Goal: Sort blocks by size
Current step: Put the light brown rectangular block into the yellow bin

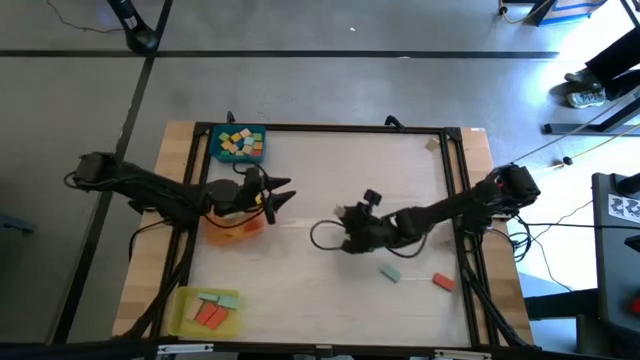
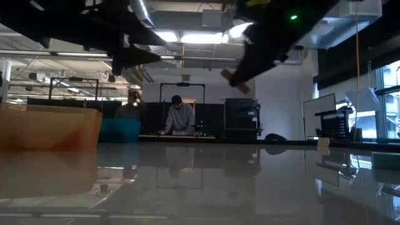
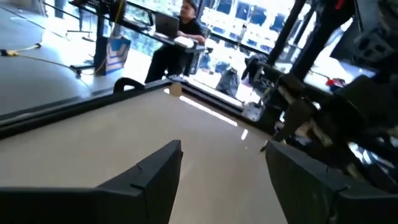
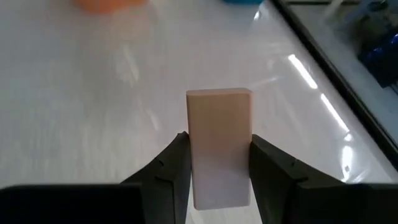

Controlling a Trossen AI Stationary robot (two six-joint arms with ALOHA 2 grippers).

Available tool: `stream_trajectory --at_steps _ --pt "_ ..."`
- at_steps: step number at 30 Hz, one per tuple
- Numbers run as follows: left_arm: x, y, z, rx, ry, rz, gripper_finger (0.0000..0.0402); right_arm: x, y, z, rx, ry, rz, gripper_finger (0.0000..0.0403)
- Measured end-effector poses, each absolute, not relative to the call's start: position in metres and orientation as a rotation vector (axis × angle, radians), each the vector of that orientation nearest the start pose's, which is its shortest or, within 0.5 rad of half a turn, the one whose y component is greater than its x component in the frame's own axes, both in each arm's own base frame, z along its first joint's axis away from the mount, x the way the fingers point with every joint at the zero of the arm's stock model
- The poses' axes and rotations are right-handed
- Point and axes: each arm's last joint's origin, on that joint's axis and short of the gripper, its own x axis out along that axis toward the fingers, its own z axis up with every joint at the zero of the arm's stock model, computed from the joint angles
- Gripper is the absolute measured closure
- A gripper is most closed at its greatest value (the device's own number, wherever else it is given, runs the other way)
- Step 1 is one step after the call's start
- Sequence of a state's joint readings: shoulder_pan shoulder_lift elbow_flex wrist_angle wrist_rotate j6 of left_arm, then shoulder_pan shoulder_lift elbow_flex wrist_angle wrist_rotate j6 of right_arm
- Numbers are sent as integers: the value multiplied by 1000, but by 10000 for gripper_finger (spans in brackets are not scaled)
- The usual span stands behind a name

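Pale wooden block (image 4: 219, 146): clamped in our right gripper (image 4: 217, 171); left gripper (image 3: 221, 180) spread, empty. We should carry it level to its size-matched tray.

The blocks, placed against the orange tray (image 1: 235, 228) at the table's left-middle: a cluster of small cubes (image 1: 238, 142) in yellow, teal and orange fills the blue tray beyond it. Nearer the table's front edge than the orange tray, the yellow tray holds 5 longer flat pieces (image 1: 212, 310), 2 teal-green, 2 orange-red and 1 pale wooden. Well to the right of the orange tray, 1 teal-green block (image 1: 390, 272) and 1 red block (image 1: 442, 283) lie loose on the table, near each other. A pale pinkish bar (image 4: 219, 147) stands clamped upright between two dark fingers, above the tabletop.
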State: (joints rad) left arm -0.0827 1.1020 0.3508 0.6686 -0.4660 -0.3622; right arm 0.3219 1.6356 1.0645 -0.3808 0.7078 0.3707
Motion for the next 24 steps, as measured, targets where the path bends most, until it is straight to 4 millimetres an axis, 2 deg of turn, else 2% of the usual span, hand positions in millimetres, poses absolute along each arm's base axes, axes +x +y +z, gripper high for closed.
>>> stream_trajectory --at_steps 5,12,24 --pt "234 -4 205 -318 14 403 184 339 73 210 -119 632 -512 270" --pt "260 -6 201 -372 41 397 185 360 66 206 -148 526 -500 271" --pt "283 -10 199 -404 54 397 185 369 63 212 -173 423 -501 271"
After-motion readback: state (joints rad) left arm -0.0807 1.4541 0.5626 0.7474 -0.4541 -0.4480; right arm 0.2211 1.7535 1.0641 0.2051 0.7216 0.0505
